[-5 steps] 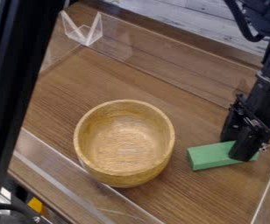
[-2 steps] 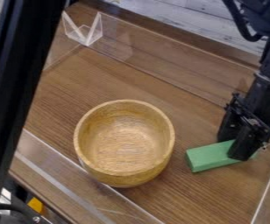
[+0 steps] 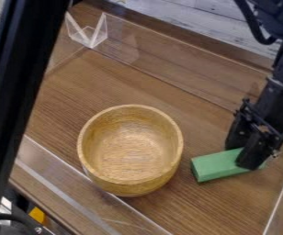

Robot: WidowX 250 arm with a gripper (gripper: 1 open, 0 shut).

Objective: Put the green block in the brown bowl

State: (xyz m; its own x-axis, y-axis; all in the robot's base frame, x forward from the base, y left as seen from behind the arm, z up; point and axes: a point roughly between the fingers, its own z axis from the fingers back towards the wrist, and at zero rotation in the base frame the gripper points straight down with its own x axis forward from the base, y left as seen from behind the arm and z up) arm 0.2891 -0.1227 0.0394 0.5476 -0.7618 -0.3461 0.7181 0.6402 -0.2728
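Shifted slightly since the earlier frame, the green block is now sitting a little further left and its near end a touch lower in the picture, closer to the brown bowl than a second ago. Block and bowl are remaining apart, with a narrow strip of wooden tabletop showing between them. The black gripper is reaching down steeply at the block's right end, and its fingers are standing partly apart on either side of that end. Contact appears to be in place, and the block's left end looks tilted up slightly, though whether it is clear of the table cannot be told. The bowl is resting upright on the table, unmoved between frames. A clear plastic barrier is standing along the far edge.
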